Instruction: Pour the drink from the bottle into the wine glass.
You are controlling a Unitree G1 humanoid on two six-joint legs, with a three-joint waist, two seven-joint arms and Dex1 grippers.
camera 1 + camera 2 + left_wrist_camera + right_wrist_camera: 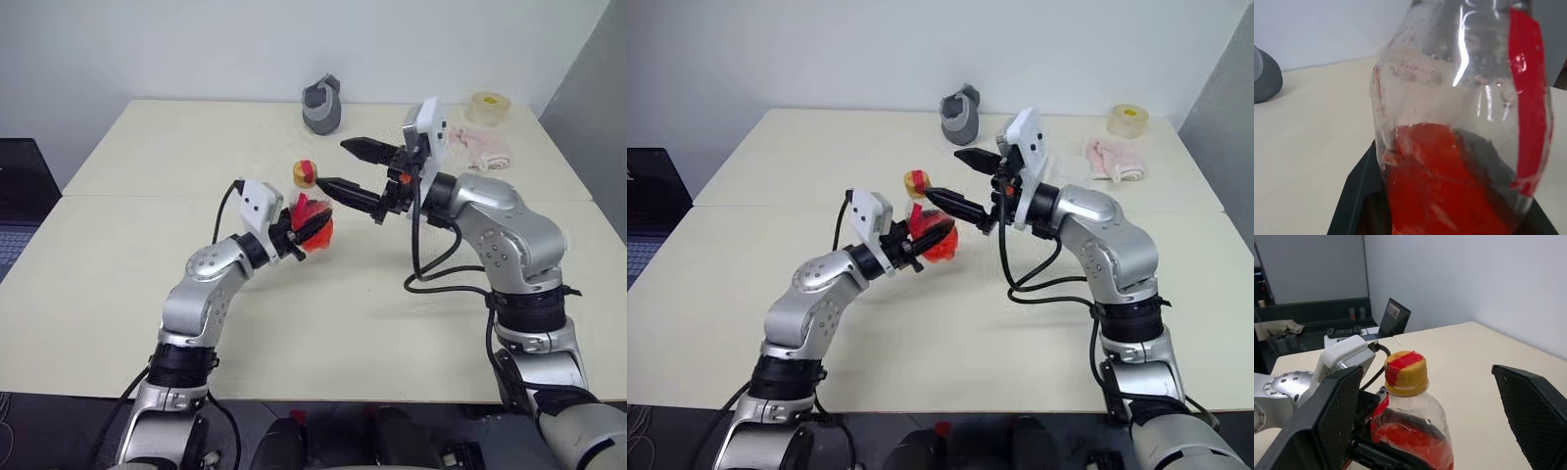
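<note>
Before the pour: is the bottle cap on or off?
On. The yellow cap with red tape sits on the bottle neck, between the open right gripper fingers.

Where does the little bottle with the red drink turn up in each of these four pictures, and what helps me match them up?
Left eye view: the bottle sits just left of centre, gripped by the left gripper.
Right eye view: same bottle, again near centre.
Left wrist view: its clear body looms close, red drink low inside.
Right wrist view: bottle at bottom centre, between the right gripper's open fingers.
Shared landmark: the red tape.
</note>
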